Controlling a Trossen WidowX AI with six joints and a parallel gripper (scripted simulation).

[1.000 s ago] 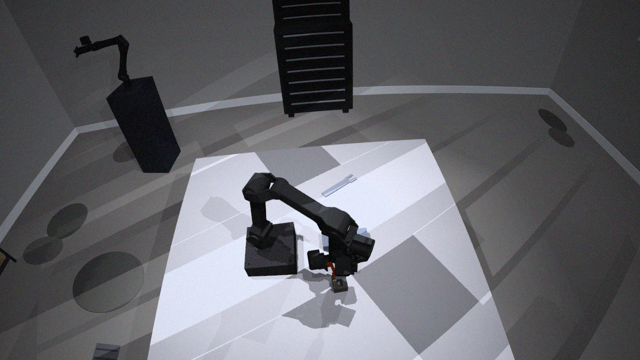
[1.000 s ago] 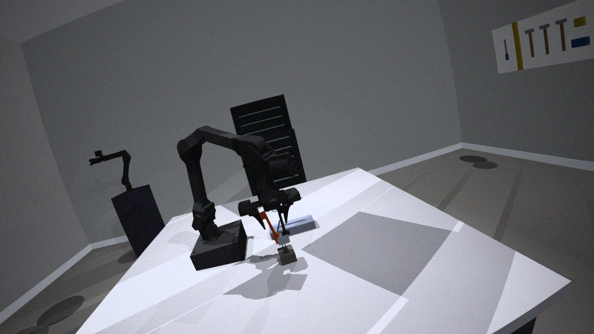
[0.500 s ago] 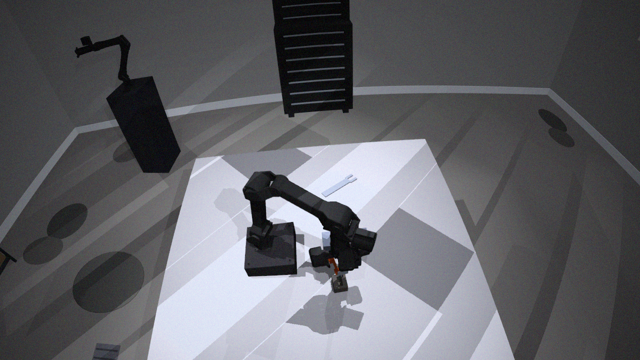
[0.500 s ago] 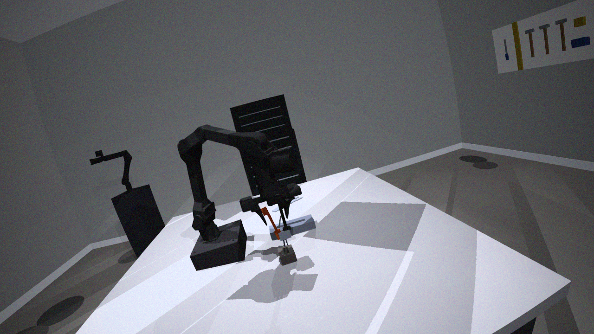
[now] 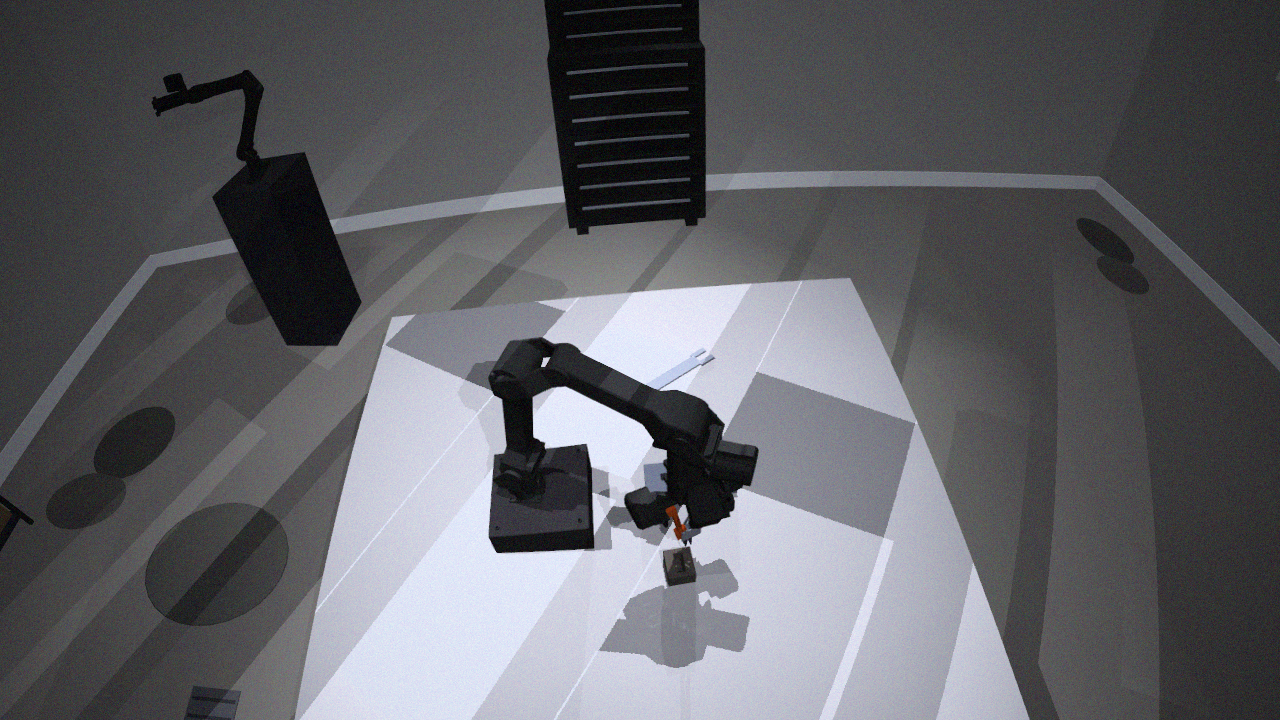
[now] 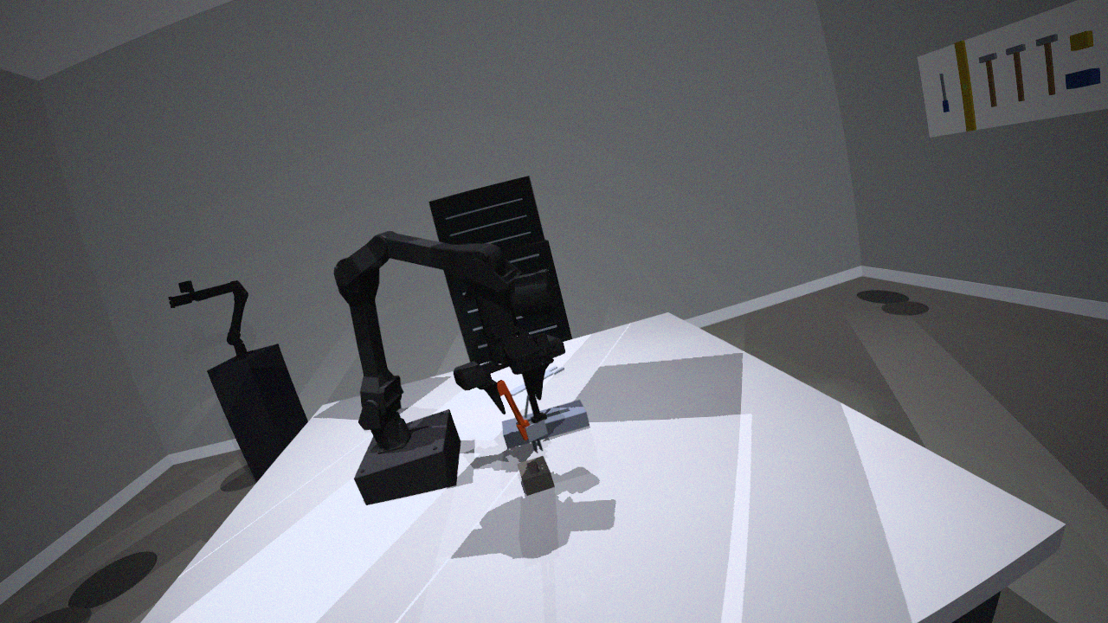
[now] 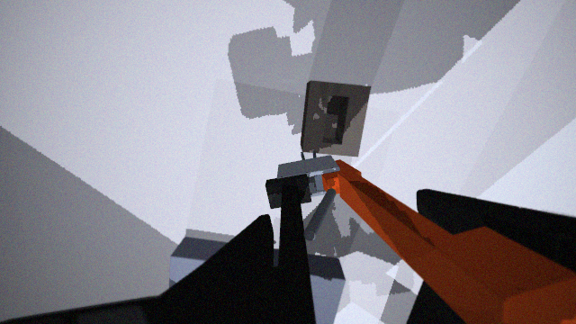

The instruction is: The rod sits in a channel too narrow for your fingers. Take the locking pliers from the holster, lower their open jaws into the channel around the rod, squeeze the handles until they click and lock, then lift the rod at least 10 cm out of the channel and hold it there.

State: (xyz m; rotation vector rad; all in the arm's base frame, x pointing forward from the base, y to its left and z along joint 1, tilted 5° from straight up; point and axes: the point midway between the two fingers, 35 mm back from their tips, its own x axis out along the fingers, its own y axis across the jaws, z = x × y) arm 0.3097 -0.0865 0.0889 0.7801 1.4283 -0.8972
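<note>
In the top view, the pliers (image 5: 674, 519) (image 6: 512, 408) (image 7: 382, 216) are being carried by the gripper (image 5: 678, 512) (image 6: 520, 403) (image 7: 342, 211) just beside the block (image 5: 680, 578) (image 6: 537, 483) (image 7: 313, 126), which is resting on the desk (image 5: 429, 573) (image 6: 666, 480) (image 7: 112, 112). The fingertips are being hidden by the arm (image 5: 608, 385) (image 6: 418, 247).

In the exterior view, the pliers are being held at a tilt, with their tips hanging near the block and seemingly above it. The grey-blue block with the channel is lying behind them. The fingers are standing wide, evidently gripping the spread handles.

In the wrist view, the orange handle and the dark handle (image 7: 292, 234) are being kept apart between the fingers, and the small tips are showing a gap, so the pliers appear unlocked. The holster's empty socket is lying in shadow in the block's top; the rod should be sitting in the grey-blue block, but it cannot be made out with certainty.

The step in hand is judged to be lifting the pliers up out of the holster. Next, they need to be centred and lowered around the rod without the handles being squeezed; the locking squeeze should be saved until the rod is straddled.
</note>
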